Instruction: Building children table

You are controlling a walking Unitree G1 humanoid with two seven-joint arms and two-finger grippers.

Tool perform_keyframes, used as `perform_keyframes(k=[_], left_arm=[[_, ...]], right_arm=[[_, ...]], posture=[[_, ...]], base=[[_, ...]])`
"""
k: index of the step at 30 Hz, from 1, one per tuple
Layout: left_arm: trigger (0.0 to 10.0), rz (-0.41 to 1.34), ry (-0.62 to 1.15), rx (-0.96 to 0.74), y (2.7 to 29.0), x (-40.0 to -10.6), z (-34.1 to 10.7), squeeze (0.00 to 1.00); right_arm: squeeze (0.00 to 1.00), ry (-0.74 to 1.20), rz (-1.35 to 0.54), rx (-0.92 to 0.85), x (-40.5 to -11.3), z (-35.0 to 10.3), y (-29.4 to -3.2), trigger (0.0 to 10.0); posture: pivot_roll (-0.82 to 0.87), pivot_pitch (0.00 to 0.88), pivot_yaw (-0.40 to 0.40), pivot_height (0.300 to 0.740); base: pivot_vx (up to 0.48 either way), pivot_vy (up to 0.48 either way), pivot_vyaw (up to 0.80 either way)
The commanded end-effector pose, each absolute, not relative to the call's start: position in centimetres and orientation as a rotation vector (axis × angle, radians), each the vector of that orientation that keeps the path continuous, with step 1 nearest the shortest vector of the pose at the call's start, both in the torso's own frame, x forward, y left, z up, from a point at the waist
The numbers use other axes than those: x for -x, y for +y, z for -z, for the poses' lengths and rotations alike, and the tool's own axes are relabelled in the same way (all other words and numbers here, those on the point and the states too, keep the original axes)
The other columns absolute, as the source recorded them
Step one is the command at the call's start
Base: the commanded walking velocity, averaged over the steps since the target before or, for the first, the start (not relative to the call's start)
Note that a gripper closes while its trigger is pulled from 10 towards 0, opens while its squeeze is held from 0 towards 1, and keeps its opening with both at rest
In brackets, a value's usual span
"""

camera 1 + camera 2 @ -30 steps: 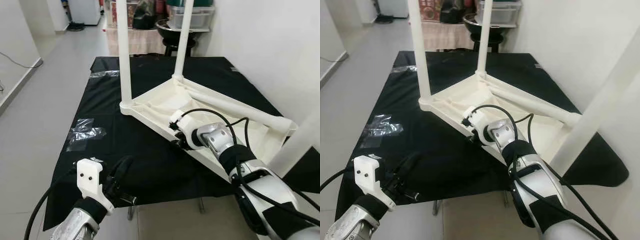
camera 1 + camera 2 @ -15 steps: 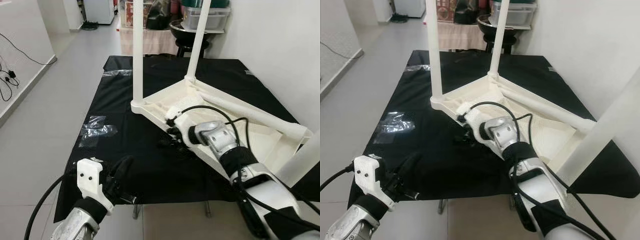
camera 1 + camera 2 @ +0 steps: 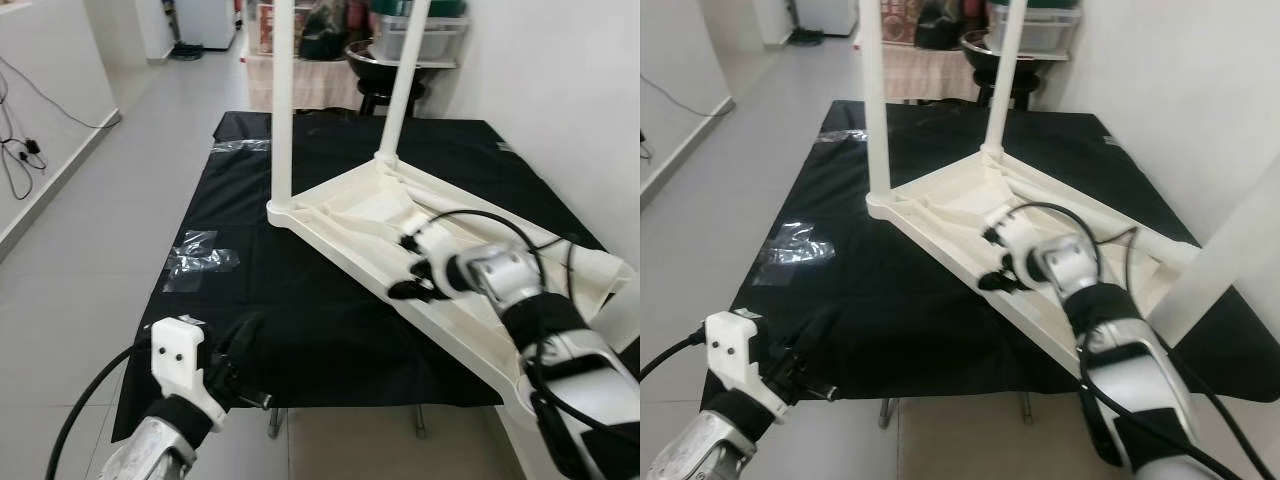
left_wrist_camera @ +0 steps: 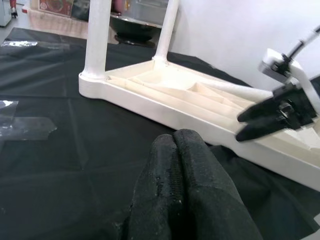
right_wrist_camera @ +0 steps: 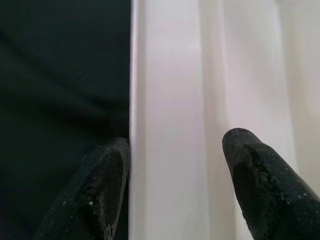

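A: How far along is the children's table (image 3: 370,215)?

B: It lies upside down on the black cloth (image 3: 250,300) covering the tabletop, right under the right gripper (image 3: 410,280). Two white legs (image 3: 282,100) stand upright at the corners farthest from that gripper. A third leg (image 3: 1225,255) rises at the corner just past the robot's right arm, though I can't tell whether it is seated. Another long white piece lies flat along the far edge of the frame, beyond the gripper; I judge it to be the last leg, not yet fitted.

A: And the right gripper itself?

B: Its fingers (image 5: 250,165) are apart, straddling the frame's near rail, one on each side, not pressing on it.

A: The left one?

B: The left gripper (image 4: 182,175) has its fingers pressed together, holding nothing, raised over the cloth's near edge and well apart from the frame. Some clear plastic wrap (image 3: 195,262) lies beyond it.
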State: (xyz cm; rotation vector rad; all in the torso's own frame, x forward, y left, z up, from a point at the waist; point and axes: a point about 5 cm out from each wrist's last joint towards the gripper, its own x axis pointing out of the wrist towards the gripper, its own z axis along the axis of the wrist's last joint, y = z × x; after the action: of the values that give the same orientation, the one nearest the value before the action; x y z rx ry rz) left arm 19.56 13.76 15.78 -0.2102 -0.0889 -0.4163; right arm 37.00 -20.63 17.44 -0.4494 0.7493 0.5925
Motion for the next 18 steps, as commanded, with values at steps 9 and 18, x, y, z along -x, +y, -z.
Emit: perform_keyframes(k=[9,18], left_arm=[[10.0,0.428,-0.081,0.222,13.6,-19.3,-15.8,0.00],[10.0,0.427,-0.080,0.221,13.6,-19.2,-15.9,0.00]], right_arm=[[0.00,0.860,-0.545,0.442,-35.5,-17.1,-23.5,10.0],[0.00,0.932,-0.520,0.437,-34.2,-16.3,-24.6,10.0]], posture=[[0.00,0.058,-0.081,0.740],[0.00,0.061,-0.082,0.740]], base=[[0.000,0.000,0.00],[0.000,0.000,0.00]])
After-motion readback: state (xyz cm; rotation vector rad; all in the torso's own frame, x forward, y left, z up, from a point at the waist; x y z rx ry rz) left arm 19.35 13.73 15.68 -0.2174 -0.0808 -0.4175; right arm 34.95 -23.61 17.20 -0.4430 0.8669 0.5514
